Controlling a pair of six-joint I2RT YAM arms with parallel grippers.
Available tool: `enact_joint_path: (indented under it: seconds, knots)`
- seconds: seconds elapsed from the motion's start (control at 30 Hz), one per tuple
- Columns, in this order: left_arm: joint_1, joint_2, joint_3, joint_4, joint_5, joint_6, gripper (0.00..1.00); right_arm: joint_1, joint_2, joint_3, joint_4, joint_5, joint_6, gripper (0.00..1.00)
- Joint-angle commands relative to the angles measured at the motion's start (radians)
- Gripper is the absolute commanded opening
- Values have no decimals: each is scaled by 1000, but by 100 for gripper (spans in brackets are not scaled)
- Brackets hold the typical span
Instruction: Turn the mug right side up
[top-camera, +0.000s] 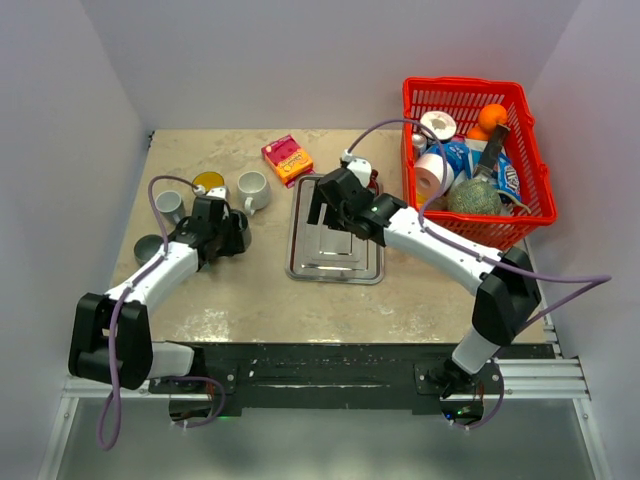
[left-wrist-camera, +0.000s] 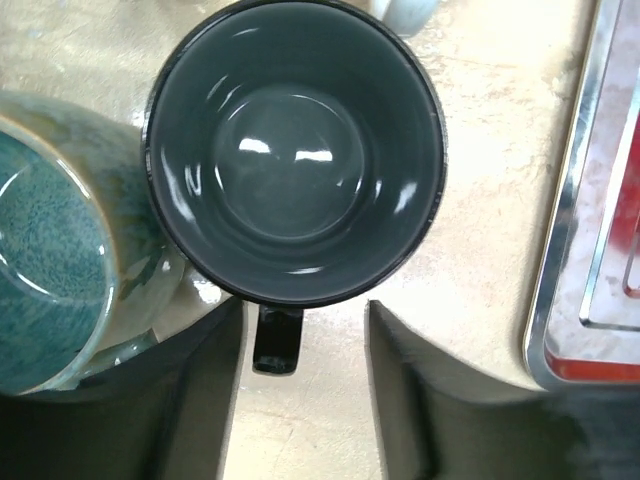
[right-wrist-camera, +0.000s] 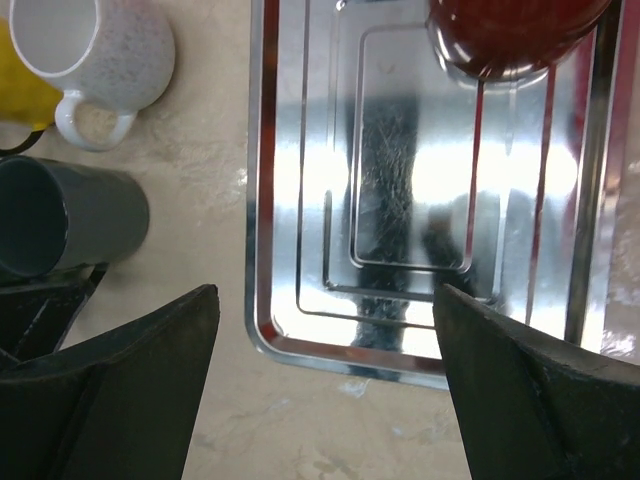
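Observation:
The black mug (left-wrist-camera: 293, 150) stands upright on the table with its mouth facing up at me, empty inside. Its handle (left-wrist-camera: 277, 340) points back between the fingers of my left gripper (left-wrist-camera: 305, 330), close to the left finger and well apart from the right one; the jaws are open and hold nothing. From above, the left gripper (top-camera: 228, 232) sits just beside the mug (top-camera: 243, 228) at the left of the table. My right gripper (right-wrist-camera: 325, 300) hangs wide open and empty over the near edge of the steel tray (right-wrist-camera: 300, 345), and the same mug (right-wrist-camera: 70, 215) shows at its left.
A teal-glazed mug (left-wrist-camera: 50, 270) touches the black mug's left side. A grey mug (top-camera: 168, 205), a yellow cup (top-camera: 208, 182), a white mug (top-camera: 253, 190) and a pink box (top-camera: 287, 158) stand behind. A red dish (right-wrist-camera: 510, 40) sits on the tray (top-camera: 335, 262). A full red basket (top-camera: 470, 100) is at the back right.

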Motion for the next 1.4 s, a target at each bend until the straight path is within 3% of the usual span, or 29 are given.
enact_joint_path:
  seconds: [0.0, 0.13, 0.17, 0.2, 0.43, 0.6, 0.77, 1.0, 1.2, 1.37]
  knots:
    - [-14, -27, 14, 37, 1, 4, 65, -39, 17, 70, -8, 70, -179, 91]
    - [-14, -92, 40, -3, 30, -8, 85, -89, 22, 84, 15, 62, -318, 91]
    - [-14, -110, 44, -8, 33, -9, 98, -102, 24, 87, 23, 64, -340, 91]
    - [-14, -147, 55, -14, 44, -12, 99, -122, 31, 92, 28, 62, -362, 91]
    - [-14, -265, 109, -69, 58, -37, 99, -172, 129, 191, 54, 162, -471, 91]
    - [-14, -282, 146, -86, 95, -51, 99, -208, 276, 306, 78, 261, -454, 90]
    - [-14, -276, 152, -107, 132, -60, 99, -246, 447, 463, 66, 257, -426, 88]
    - [-14, -267, 141, -110, 142, -66, 99, -264, 572, 572, 77, 360, -406, 83]
    - [-14, -242, 144, -106, 145, -68, 99, -274, 631, 604, 78, 294, -405, 81]
    - [-14, -230, 135, -103, 148, -68, 99, -275, 636, 633, -15, 173, -331, 78]
